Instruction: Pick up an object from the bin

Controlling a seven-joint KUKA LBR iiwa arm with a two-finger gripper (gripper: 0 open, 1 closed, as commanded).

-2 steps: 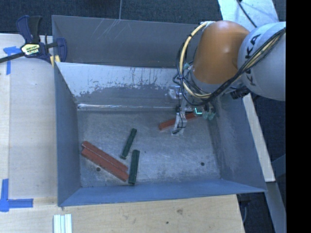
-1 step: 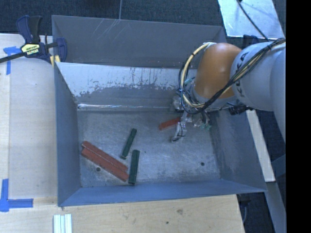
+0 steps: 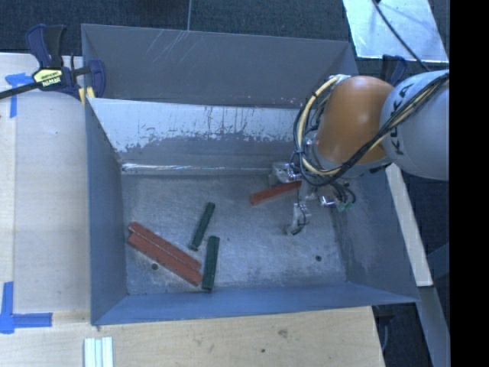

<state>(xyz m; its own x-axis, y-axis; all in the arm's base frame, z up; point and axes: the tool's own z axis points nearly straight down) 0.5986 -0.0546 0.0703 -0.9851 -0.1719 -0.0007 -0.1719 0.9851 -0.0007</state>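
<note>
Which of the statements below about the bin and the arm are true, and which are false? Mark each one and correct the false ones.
1. Two dark green bars lie on the floor of the bin. True.
2. The arm reaches in from the view's left. False: it comes in from the right.
3. A pair of red-brown bars lies side by side at the lower left. True.
4. The gripper is over the green bars. False: it is at the bin's right, beside a single red-brown bar.

A flat reddish stick (image 3: 269, 195) lies slanted, back right of the bin (image 3: 229, 75).
</note>
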